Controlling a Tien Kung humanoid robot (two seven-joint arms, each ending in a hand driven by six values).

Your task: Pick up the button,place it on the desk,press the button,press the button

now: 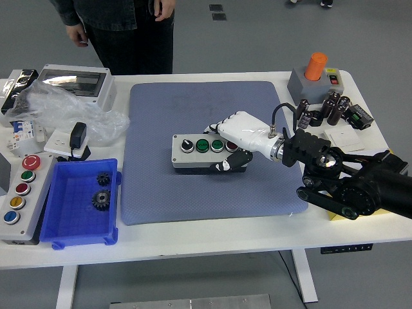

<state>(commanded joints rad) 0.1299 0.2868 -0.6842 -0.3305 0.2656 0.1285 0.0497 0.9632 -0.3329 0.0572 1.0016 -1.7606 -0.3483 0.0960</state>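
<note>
The button box [205, 152], a grey box with a black knob, two green buttons and a red one on top, sits near the middle of the blue mat [212, 148] on the tabletop [193, 238]. The robot's right hand [237, 140], white with black tips, is wrapped around the right end of the box. Its fingers [219, 126] curl over the far side and the thumb hooks the near side, so they are pinching the box. I can't tell if the box is flat on the mat or lifted a tiny bit. The left arm is nowhere to be seen. A person [122, 29] stands at the far side of the tabletop, hands kept away from the things on it. I think the robot is at the putting-down part. To do it well, the box should go down flat, buttons facing up, before the fingers let go. Then one fingertip should push straight down on a button, so the box does not slide or tip. The blue bin [80, 199] with gears is well off to the left, out of the way.
</note>
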